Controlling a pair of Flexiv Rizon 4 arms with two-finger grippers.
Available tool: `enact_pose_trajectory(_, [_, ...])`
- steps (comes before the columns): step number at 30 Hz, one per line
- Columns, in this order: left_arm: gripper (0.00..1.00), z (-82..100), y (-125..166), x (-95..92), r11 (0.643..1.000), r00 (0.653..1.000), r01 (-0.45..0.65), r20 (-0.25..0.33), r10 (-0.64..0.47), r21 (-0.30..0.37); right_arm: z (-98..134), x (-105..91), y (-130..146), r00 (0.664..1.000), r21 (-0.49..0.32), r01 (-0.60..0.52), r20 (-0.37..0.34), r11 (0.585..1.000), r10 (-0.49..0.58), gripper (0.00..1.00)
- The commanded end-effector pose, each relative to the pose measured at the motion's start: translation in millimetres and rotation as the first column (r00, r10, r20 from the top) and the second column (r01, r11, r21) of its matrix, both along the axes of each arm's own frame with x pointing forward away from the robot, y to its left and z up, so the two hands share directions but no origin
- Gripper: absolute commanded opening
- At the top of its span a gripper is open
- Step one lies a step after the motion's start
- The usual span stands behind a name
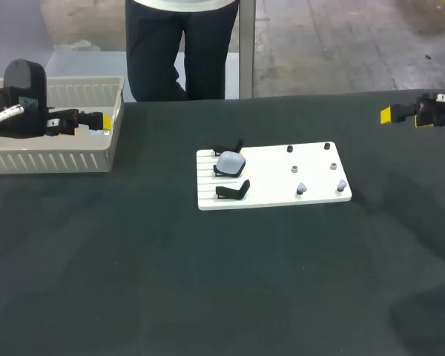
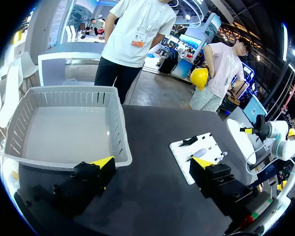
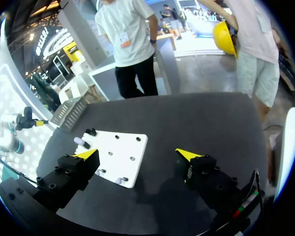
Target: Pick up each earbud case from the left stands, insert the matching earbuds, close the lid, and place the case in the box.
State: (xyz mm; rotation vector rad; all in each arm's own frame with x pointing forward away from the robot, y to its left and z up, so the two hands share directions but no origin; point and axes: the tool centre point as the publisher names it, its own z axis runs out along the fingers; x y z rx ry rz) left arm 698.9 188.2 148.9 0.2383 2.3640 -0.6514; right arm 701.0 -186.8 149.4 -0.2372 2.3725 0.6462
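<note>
Hovering at the edge of the box [image 1: 52,159], the left gripper [image 2: 151,164] has its fingers spread wide with nothing between them, which I judge fits the drop-off spot. The right gripper [image 3: 137,155], also spread and empty, hangs well to the right of the white board [image 1: 282,194]. That leaves open access to the lone earbud case [image 1: 230,162] on the middle stand, apart from the earbuds [image 1: 301,189] on their pegs.

the board [image 1: 282,174] sits mid-table. three stands [image 1: 232,191] line its left side, with the earbud case [image 1: 230,162] on the middle one and the earbuds [image 1: 301,190] on its right half. the box [image 1: 52,159] lies far left, my left gripper [image 1: 102,121] over its right end. my right gripper [image 1: 386,114] is far right.
</note>
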Motion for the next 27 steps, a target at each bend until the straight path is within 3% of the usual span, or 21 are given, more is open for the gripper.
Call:
enact_pose_trajectory(1, [1.0,0.8,-1.2,0.0,1.0,1.0,-0.003,-0.003,0.003,0.004,0.5,-0.6,1.0,1.0,-0.004,0.004,0.0,1.0,-0.004,1.0])
enact_pose_trajectory(13, [1.0,0.8,-1.2,0.0,1.0,1.0,-0.003,-0.003,0.003,0.004,0.5,-0.6,1.0,1.0,-0.004,0.004,0.0,1.0,-0.004,1.0])
enact_pose_trajectory(14, [1.0,2.5,-4.0,0.2,0.986,0.983,0.162,0.093,-0.158,-0.035,0.5,-0.6,1.0,1.0,-0.004,0.004,0.0,1.0,-0.004,1.0])
enact_pose_trajectory(15, [1.0,3.3,-3.4,0.7,0.971,0.96,0.237,0.163,-0.226,-0.046,0.5,-0.6,1.0,1.0,-0.004,0.004,0.0,1.0,-0.004,1.0])
enact_pose_trajectory(17, [1.0,3.4,-6.3,1.6,0.922,0.885,0.384,0.266,-0.381,0.043,0.5,-0.6,1.0,1.0,-0.004,0.004,0.0,1.0,-0.004,1.0])
enact_pose_trajectory(19, [1.0,4.0,-6.9,4.4,0.856,0.803,0.509,0.31,-0.509,0.088,0.5,-0.6,1.0,1.0,-0.004,0.004,0.0,1.0,-0.004,1.0])
enact_pose_trajectory(20, [1.0,4.1,-7.1,6.4,0.84,0.779,0.534,0.331,-0.533,0.095,0.5,-0.6,1.0,1.0,-0.004,0.004,0.0,1.0,-0.004,1.0])
enact_pose_trajectory(21, [1.0,4.5,-7.4,8.1,0.799,0.725,0.589,0.359,-0.587,0.117,0.5,-0.6,1.0,1.0,-0.004,0.004,0.0,1.0,-0.004,1.0])
enact_pose_trajectory(22, [1.0,4.8,-6.6,9.8,0.79,0.709,0.599,0.373,-0.599,0.129,0.5,-0.6,1.0,1.0,-0.004,0.004,0.0,1.0,-0.004,1.0])
enact_pose_trajectory(24, [1.0,7.4,-8.5,10.4,0.7,0.595,0.688,0.404,-0.695,0.192,0.5,-0.6,1.0,1.0,-0.004,0.004,0.0,1.0,-0.004,1.0])
enact_pose_trajectory(25, [1.0,7.9,-9.1,11.0,0.677,0.564,0.706,0.413,-0.715,0.207,0.5,-0.6,1.0,1.0,-0.004,0.004,0.0,1.0,-0.004,1.0])
enact_pose_trajectory(26, [1.0,8.4,-10.4,11.8,0.607,0.48,0.757,0.424,-0.768,0.243,0.5,-0.6,1.0,1.0,-0.004,0.004,0.0,1.0,-0.004,1.0])
enact_pose_trajectory(27, [1.0,7.2,-11.5,13.1,0.587,0.456,0.768,0.425,-0.782,0.255,0.5,-0.6,1.0,1.0,-0.004,0.004,0.0,1.0,-0.004,1.0])
